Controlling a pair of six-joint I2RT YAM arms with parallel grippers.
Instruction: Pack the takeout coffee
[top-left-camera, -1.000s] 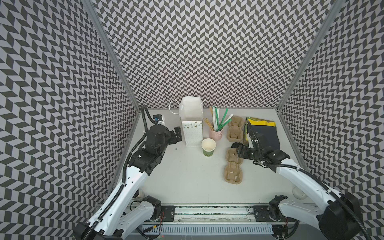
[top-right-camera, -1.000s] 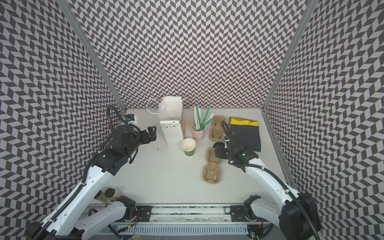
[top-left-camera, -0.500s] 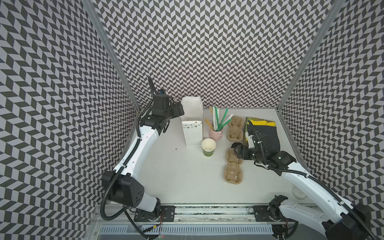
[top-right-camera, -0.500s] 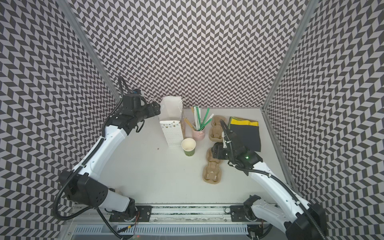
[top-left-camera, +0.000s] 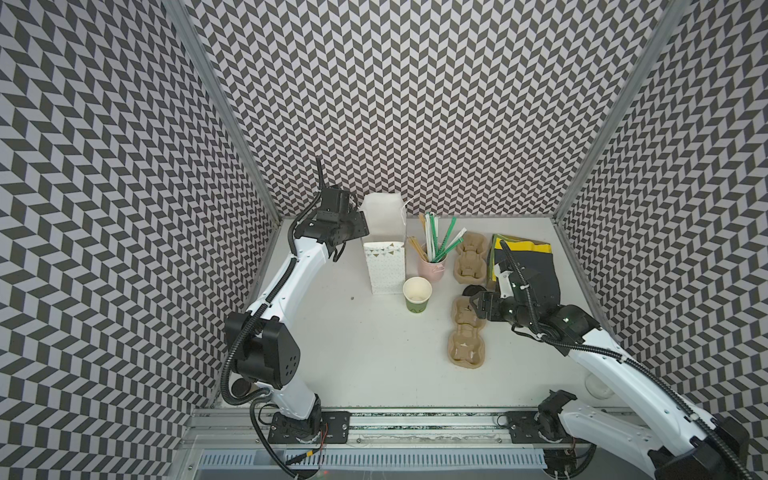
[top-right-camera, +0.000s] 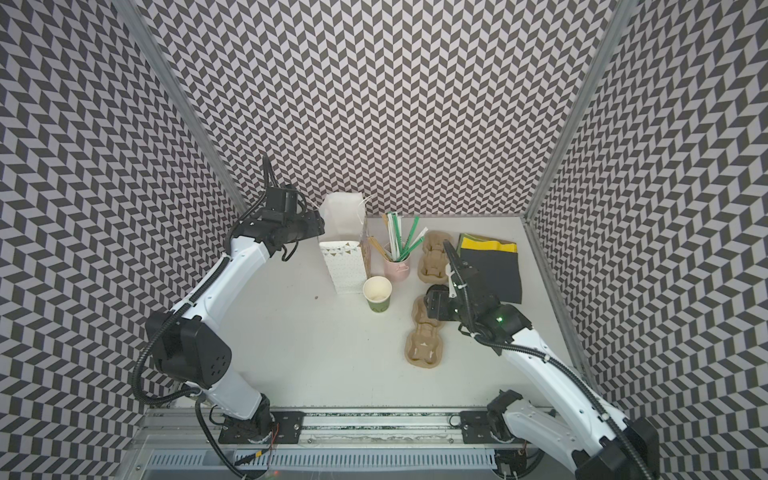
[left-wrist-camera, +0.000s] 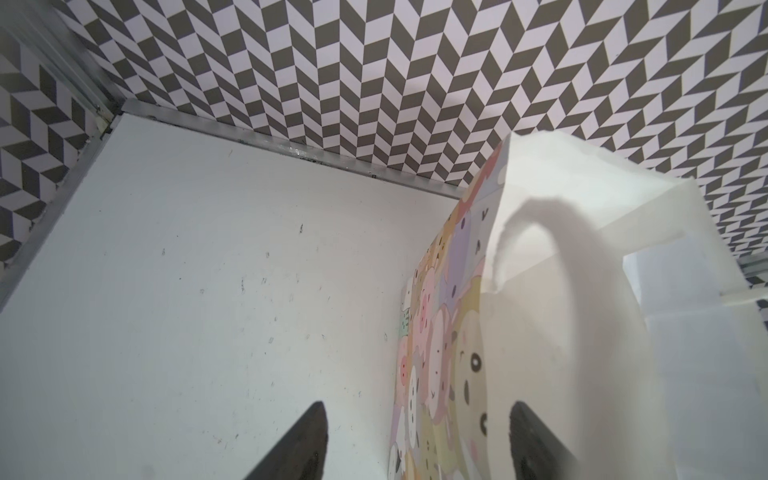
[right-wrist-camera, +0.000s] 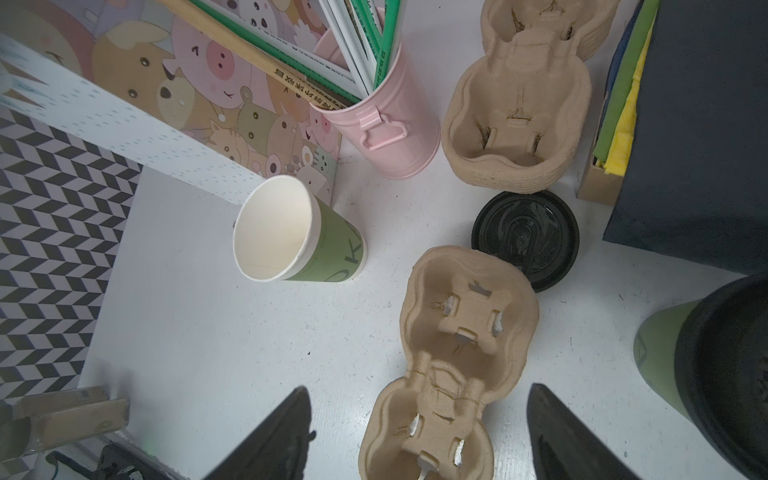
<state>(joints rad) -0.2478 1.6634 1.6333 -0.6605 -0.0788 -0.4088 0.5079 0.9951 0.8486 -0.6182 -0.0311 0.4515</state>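
Left jaws straddle the paper bag (left-wrist-camera: 540, 316) rim (bare table (left-wrist-camera: 208, 291) beside).

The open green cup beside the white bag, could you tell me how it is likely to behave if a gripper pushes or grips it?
The open green cup looks empty, so probably light and easily tipped. Its thin paper wall, with no lid, would likely dent under a firm squeeze. On its side it would probably roll.
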